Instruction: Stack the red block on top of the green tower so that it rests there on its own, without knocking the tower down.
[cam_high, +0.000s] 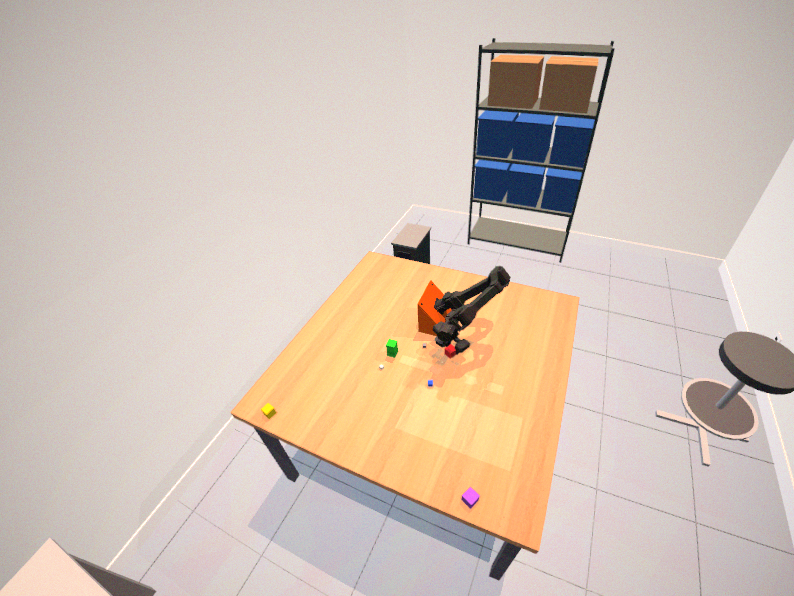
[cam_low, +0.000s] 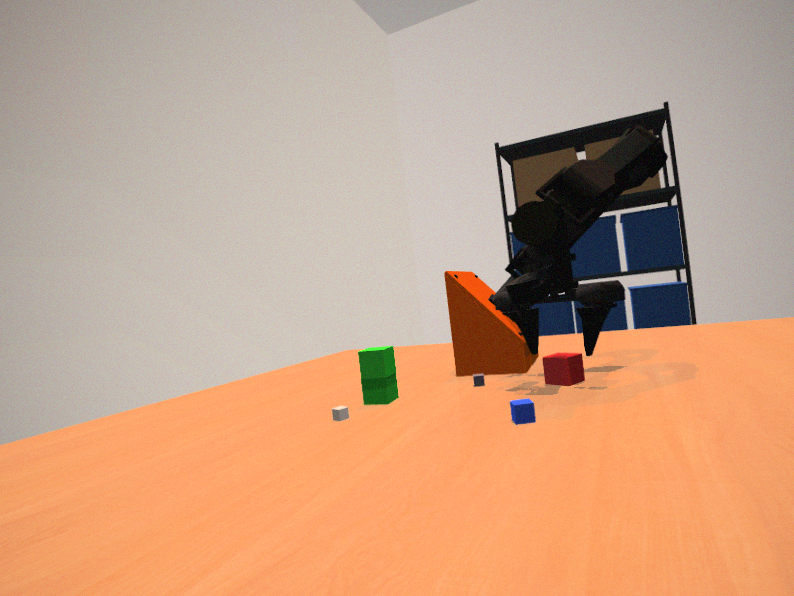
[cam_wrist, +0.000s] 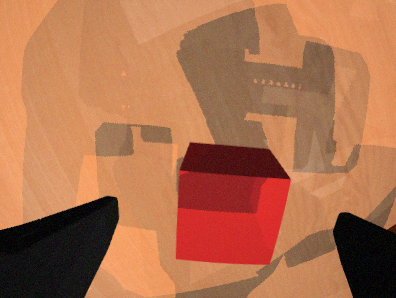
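While bent low, pincer (cam_low: 559, 333) wide above red block (cam_low: 563, 368)

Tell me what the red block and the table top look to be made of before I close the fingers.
Red block: smooth, matte and uniformly coloured, with crisp edges; possibly plastic or painted wood. Table top: looks like light wood with lengthwise grain streaks and a low sheen.

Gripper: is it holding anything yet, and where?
Nothing. The gripper is open, its fingers astride the red block without touching it.
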